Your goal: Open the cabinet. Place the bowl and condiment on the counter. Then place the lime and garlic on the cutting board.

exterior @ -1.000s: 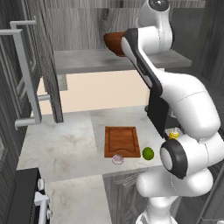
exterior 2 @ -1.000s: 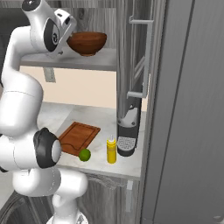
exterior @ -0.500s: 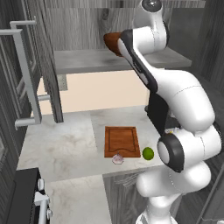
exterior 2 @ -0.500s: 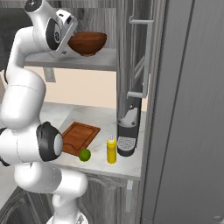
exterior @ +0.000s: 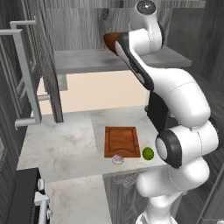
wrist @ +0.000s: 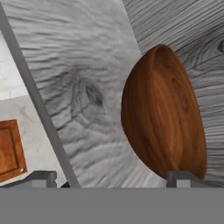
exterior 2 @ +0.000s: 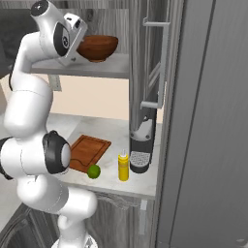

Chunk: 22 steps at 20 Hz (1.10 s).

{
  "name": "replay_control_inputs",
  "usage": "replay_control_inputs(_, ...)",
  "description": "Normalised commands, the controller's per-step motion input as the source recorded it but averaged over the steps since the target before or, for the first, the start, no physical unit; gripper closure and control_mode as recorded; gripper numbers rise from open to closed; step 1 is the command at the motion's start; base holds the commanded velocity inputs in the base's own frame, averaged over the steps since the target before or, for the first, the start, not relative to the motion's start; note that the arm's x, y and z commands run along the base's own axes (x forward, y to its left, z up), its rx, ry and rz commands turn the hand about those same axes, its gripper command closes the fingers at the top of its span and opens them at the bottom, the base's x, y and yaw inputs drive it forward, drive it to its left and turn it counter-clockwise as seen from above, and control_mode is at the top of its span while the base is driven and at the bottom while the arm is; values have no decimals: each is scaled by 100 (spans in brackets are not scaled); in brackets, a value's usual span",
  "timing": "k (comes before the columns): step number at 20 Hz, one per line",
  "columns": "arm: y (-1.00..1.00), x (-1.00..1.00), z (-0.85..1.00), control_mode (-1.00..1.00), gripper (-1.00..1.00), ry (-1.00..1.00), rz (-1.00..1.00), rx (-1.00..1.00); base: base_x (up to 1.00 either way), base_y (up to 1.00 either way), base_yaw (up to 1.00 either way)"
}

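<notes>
Cabinet point(exterior: 39, 74) doors stand swung open, long grey bar handles facing out, and the grey inner shelf point(exterior: 87, 61) is exposed above the worktop point(exterior: 65, 140). A white arm point(exterior: 175, 92) reaches up from the base to shelf height. On the worktop a black coffee machine point(exterior 2: 143, 145) stands beside the open right-hand door.

The cutting board point(exterior: 121, 141) lies flat near the worktop's front edge, with nothing on it. The wooden bowl point(exterior 2: 98, 47) sits upright on the shelf, just in front of the hand. In the hand view the pincer point(wrist: 113, 177) has its jaws spread wide and holds nothing; the bowl's curved side is close ahead, toward the right fingertip point(wrist: 183, 177).

The yellow condiment bottle point(exterior 2: 124, 166) stands on the worktop just beside the coffee machine. The lime point(exterior: 148, 153) rests on the worktop just right of the board's front corner, and the garlic point(exterior: 117, 159) lies at the board's front edge by the notch; whether it touches the board I cannot tell.
</notes>
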Motion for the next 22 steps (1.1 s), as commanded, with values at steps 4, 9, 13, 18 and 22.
replay_control_inputs(4, 0, 21, -10, -100, -100, 1, 0, 0, 0, 0, 0)
replay_control_inputs(9, 0, 23, -2, -100, -100, 0, 0, 0, 0, 0, 0)
replay_control_inputs(13, 0, 23, 0, -100, -100, 0, 0, 0, 0, 0, 0)
replay_control_inputs(18, 0, 23, 0, -100, -100, 0, 0, 0, 0, 0, 0)
replay_control_inputs(22, 0, 24, 0, -100, -100, 0, 0, 0, 0, 0, 0)
